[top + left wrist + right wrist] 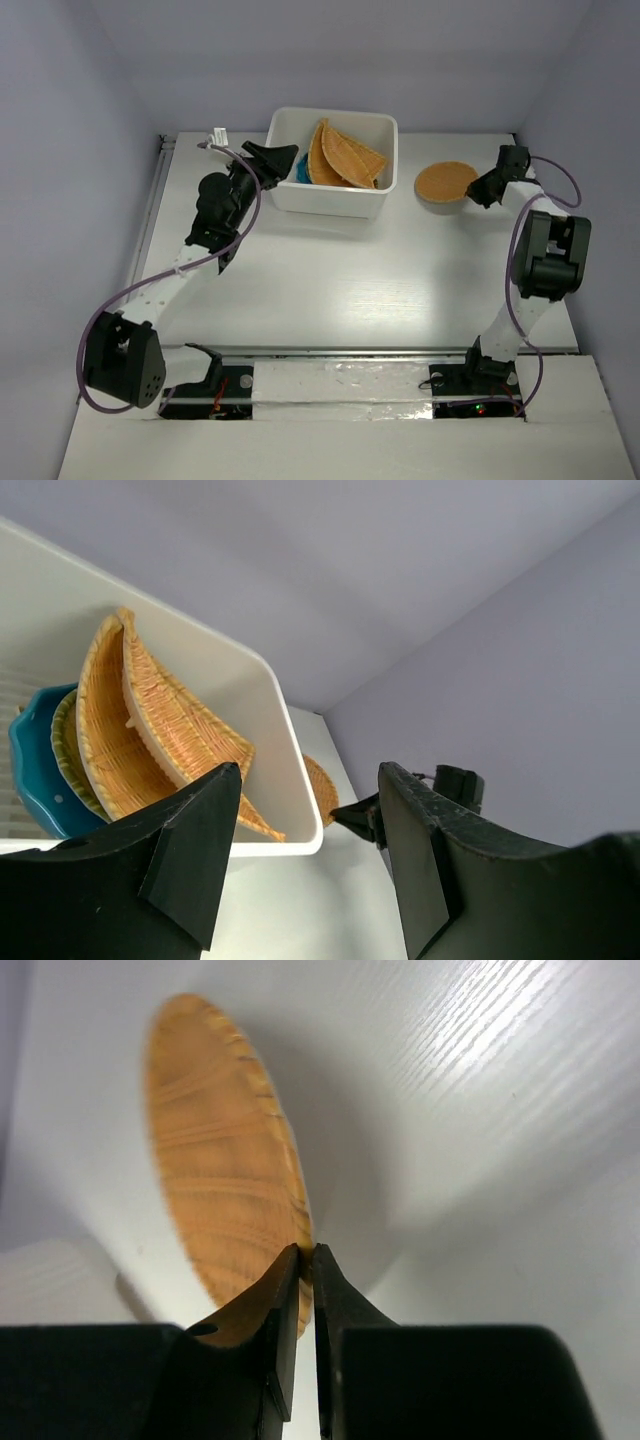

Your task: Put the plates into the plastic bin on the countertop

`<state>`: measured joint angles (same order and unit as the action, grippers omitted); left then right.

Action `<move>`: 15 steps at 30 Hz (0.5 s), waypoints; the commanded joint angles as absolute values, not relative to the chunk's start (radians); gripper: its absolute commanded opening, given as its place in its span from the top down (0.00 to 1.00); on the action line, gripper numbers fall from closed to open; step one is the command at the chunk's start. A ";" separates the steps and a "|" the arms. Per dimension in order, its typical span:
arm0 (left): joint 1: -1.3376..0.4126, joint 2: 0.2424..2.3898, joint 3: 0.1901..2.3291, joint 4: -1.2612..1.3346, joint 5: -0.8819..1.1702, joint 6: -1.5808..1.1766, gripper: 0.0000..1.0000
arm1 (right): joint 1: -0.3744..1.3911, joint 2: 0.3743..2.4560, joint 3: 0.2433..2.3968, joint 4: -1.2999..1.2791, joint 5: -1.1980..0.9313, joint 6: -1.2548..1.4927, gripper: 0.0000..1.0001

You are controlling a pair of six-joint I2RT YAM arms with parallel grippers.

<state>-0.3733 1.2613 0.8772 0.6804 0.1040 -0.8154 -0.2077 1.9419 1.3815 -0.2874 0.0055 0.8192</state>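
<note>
While right gripper (305, 1255) is clamped on rim of round wicker plate (225, 1210), bite looks thin: edge pinch only. Plate is low over countertop (330, 290), near plastic bin (330, 203) at its 3 o'clock. Lift slow, clear bin rim, carry toward 9 o'clock, lay on leaning wicker plates (345, 158). Left gripper (275, 158), jaws apart, hovers at bin's 9 o'clock wall; collision risk low.

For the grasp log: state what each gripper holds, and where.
Right gripper: jaws pinch the round plate by its rim. Left gripper: jaws open, nothing held.
</note>
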 commanded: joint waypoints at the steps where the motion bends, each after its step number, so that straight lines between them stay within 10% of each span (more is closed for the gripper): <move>1: -0.377 1.183 0.836 0.723 0.121 -0.801 0.46 | -0.201 1.748 1.307 -0.111 0.043 0.764 1.00; 15: -0.377 0.937 0.650 0.669 0.114 -0.779 0.46 | -0.201 1.253 0.942 0.106 -0.034 0.802 1.00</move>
